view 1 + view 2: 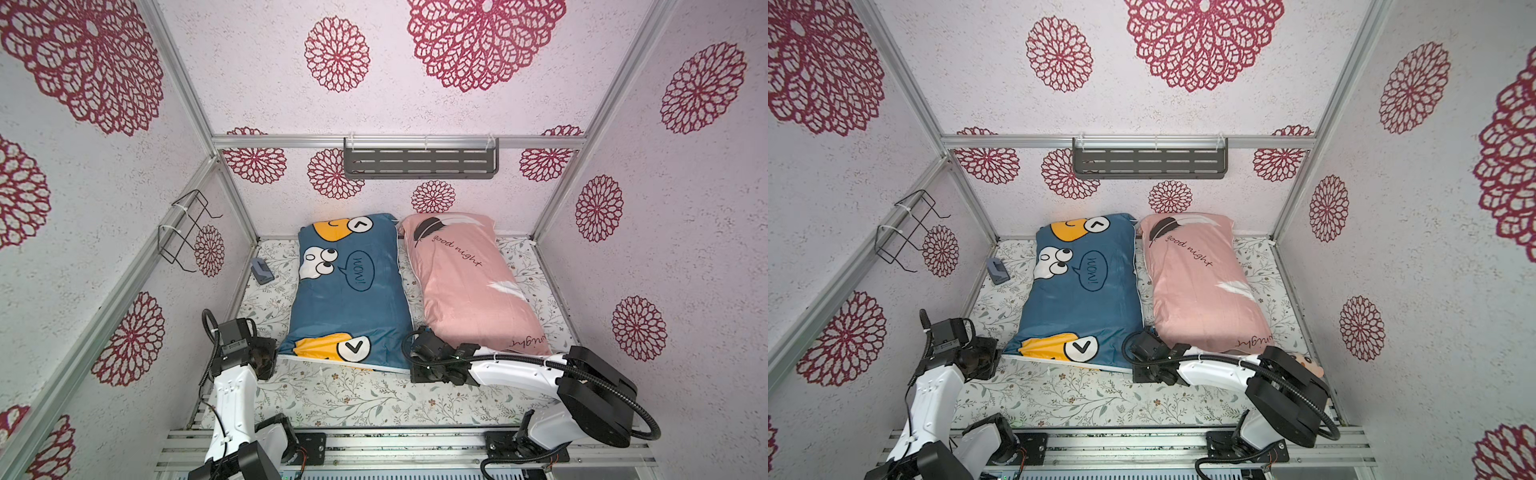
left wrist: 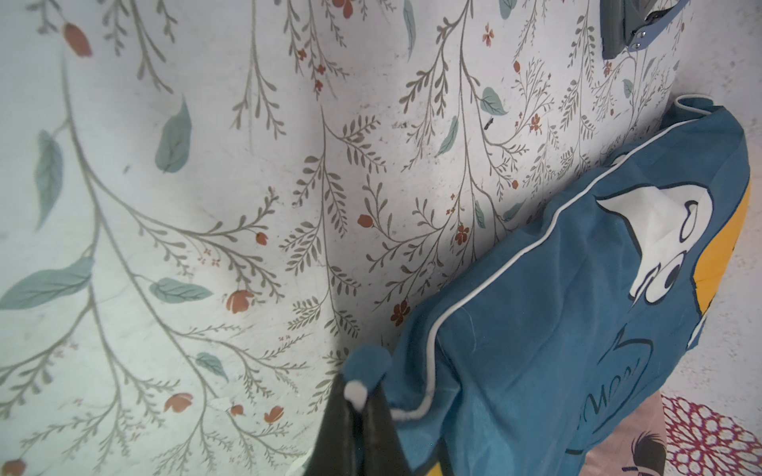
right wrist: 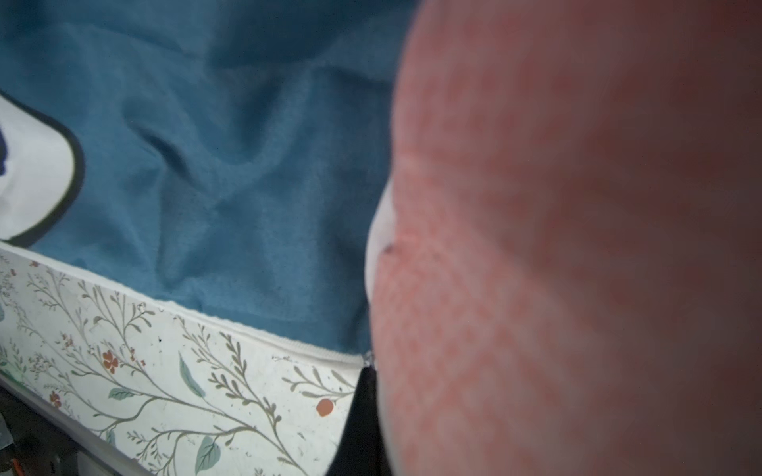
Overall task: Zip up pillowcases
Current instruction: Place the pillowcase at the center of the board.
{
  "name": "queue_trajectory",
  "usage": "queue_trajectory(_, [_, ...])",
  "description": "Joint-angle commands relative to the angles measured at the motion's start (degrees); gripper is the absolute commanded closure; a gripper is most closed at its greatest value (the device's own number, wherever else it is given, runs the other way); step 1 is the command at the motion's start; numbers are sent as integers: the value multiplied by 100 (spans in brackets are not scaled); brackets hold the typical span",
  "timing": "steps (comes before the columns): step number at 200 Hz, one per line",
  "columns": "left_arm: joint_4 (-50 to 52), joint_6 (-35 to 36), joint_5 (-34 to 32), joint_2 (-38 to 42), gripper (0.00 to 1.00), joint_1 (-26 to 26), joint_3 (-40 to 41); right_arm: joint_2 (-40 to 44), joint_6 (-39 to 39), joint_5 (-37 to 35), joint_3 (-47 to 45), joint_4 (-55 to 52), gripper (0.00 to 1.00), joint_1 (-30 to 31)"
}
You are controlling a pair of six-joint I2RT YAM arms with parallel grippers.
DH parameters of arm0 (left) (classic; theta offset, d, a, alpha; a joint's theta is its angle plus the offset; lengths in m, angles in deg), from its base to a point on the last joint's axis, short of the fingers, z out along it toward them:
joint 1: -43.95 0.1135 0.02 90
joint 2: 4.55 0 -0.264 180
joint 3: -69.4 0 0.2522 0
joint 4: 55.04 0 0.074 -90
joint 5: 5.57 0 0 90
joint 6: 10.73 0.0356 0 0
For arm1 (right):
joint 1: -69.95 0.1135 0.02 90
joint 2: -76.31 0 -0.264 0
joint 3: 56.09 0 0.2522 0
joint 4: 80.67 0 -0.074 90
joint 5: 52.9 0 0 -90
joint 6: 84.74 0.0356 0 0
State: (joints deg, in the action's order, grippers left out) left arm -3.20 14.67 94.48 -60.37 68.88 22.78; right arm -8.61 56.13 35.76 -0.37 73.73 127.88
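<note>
My left gripper (image 2: 357,397) is clamped on the lower-left corner of the blue pillowcase (image 1: 349,299), which lies mid-frame in both top views, with the pink pillowcase (image 1: 469,286) just right of it. My right gripper (image 3: 365,387) is closed at the blue one's lower-right corner, at the end of its white zip (image 3: 247,334), against the pink fabric.

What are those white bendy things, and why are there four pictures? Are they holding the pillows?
The white things are two robot arms with pinchers. Two pictures look down from above; the other two come from little cameras on the arms' wrists. On the flowery table lie a blue pillowcase and a pink pillowcase, side by side. The left gripper is shut on the blue one's corner. The right gripper is shut at that pillow's zipper end; whether it pinches the pull is hard to see.
</note>
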Motion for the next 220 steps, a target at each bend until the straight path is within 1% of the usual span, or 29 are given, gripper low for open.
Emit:
queue_trajectory(1, [-406,152,-253,-115,100,135,-207,106,116,-199,-25,-186,100,8])
queue_trajectory(19, [-433,186,-171,-192,100,135,-218,53,66,-166,41,-135,100,14])
queue_trajectory(39, [-383,319,-130,-172,100,135,-333,206,-94,-202,212,-192,100,18])
queue_trajectory(45, [-356,415,-119,-159,89,130,-396,262,-178,-198,271,-231,88,10])
queue_trajectory(50, [-311,509,-108,-150,79,122,-466,295,-250,-193,339,-286,74,15])
queue_trajectory(54, [-263,595,-111,-142,71,115,-531,316,-312,-188,396,-349,64,1])
queue_trajectory(58, [-209,689,-119,-133,64,108,-603,331,-357,-182,451,-423,57,0])
queue_trajectory(62, [-162,777,-127,-122,57,101,-667,350,-405,-197,516,-506,52,-6])
queue_trajectory(69, [-76,905,-158,-99,44,79,-785,387,-488,-196,598,-627,47,-25])
queue_trajectory(75, [3,1016,-187,-75,36,53,-890,427,-558,-166,653,-698,43,-50])
queue_trajectory(82, [96,1166,-237,-41,28,12,-1016,484,-639,-104,701,-759,34,-96])
queue_trajectory(85, [139,1223,-271,-21,25,-13,-1073,506,-666,-71,731,-799,32,-117])
queue_trajectory(90, [218,1326,-340,5,20,-62,-1179,554,-734,-11,774,-861,25,-161])
queue_trajectory(93, [269,1386,-384,21,18,-97,-1246,587,-783,20,806,-906,24,-182])
queue_trajectory(98, [359,1494,-465,49,15,-154,-1371,642,-861,74,874,-987,19,-227])
queue_trajectory(108, [539,1664,-668,107,10,-318,-1619,760,-1026,120,1033,-1201,18,-306])
queue_trajectory(119, [698,1814,-955,172,6,-561,-1907,919,-1242,142,1237,-1524,17,-423])
queue_trajectory(144, [1002,1950,-1587,160,5,-1371,-2591,1318,-1669,261,1605,-2254,16,-726])
queue_trajectory(153, [1056,1943,-1748,74,5,-1760,-2811,1513,-1759,200,1702,-2539,16,-895])
queue_trajectory(161, [1039,1889,-1909,-37,5,-2238,-2974,1682,-1806,71,1759,-2817,16,-1123])
queue_trajectory(176, [792,1831,-2180,-385,6,-3248,-3173,1995,-1991,-234,1873,-3340,16,-1802])
queue_trajectory(190, [614,1784,-2351,-947,7,-4145,-3477,2220,-2225,-522,2034,-3731,15,-2509])
queue_trajectory(205, [471,1828,-2471,-1671,8,-4968,-3962,2392,-2481,-735,2144,-3851,15,-3139])
queue_trajectory(220, [162,1968,-2382,-2439,10,-5705,-4535,2435,-2685,-964,2151,-3868,14,-3821])
